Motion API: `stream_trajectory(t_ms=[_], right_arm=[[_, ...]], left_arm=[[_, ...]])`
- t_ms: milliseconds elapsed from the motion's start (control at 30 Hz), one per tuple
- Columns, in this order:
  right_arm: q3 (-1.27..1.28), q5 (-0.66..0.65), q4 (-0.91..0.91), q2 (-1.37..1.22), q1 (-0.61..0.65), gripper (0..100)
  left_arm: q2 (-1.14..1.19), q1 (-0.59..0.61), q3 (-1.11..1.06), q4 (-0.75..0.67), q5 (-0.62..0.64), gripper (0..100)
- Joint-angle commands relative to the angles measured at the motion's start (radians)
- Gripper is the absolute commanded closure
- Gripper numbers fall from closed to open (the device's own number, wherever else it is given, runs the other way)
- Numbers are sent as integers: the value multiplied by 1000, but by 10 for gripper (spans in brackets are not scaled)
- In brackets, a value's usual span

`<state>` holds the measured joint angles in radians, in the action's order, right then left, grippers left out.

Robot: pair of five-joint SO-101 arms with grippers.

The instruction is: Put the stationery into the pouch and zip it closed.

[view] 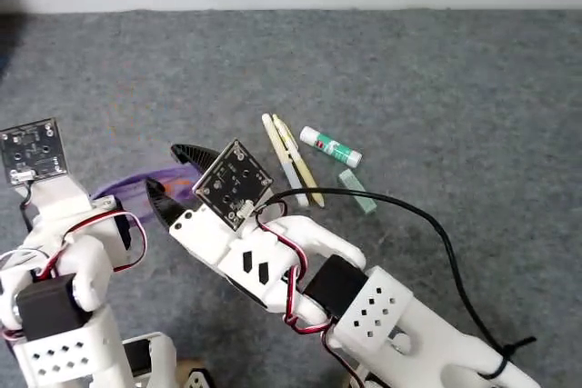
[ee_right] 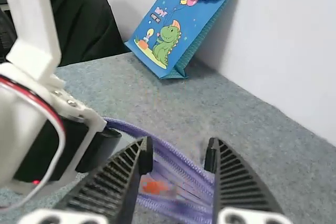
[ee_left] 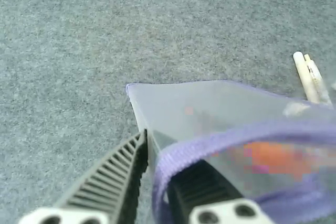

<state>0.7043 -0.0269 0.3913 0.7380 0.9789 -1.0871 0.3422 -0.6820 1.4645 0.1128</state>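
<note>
Surface (view: 436, 88): grey, carpet-like, its far edge meeting a pale wall.

Pouch (view: 136, 186): translucent with a purple rim, held up over the near-left part of the surface between the two arms. Its mouth is open. An orange item (ee_right: 153, 186) shows through the wall of the pouch; its kind cannot be determined.

Left gripper (ee_left: 157, 156): jaws clenched on the pouch's purple rim, one jaw outside the wall and the other behind it. That edge is lifted off the surface.

Right gripper (ee_right: 178, 153): jaws released and spread apart, grasping nothing. They sit directly over the pouch's rim, which runs across the gap between them. Whether they touch it cannot be determined.

Stationery outside the pouch, all near mid-surface and well short of the far edge:
- Two cream pens (view: 289, 159), side by side and touching along their length.
- Glue stick (view: 330, 146), white with a green cap, lying on its side just beside the pens.
- Pale green eraser (view: 357, 192), nearer than the glue stick, close to the pen tips.

A black cable (view: 427, 224) crosses the surface by the right arm, near the eraser.

A blue gift bag (ee_right: 181, 22) leans against the wall.
</note>
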Motion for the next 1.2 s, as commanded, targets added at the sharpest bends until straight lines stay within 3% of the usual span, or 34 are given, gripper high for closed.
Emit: stream_trajectory(t_ms=[0,233,467,633,800,967,1067,1167], right_arm=[[-8,-11,19,47,1,825],[-23,-11,128,154,1,825],[-26,-11,361,397,-38,826],[-25,-11,522,533,-232,826],[-20,-9,662,565,-562,826],[51,-8,657,472,-851,826],[80,31,650,389,-917,826],[31,6,754,404,-816,826]], left_arm=[[8,-5,8,-17,12,988],[8,-3,8,-17,12,988],[8,-3,8,-17,12,988],[8,-3,5,-17,12,988],[8,-3,5,-17,12,988],[8,-3,5,-17,12,988],[8,-3,5,-17,12,988],[8,-3,4,-17,12,988]])
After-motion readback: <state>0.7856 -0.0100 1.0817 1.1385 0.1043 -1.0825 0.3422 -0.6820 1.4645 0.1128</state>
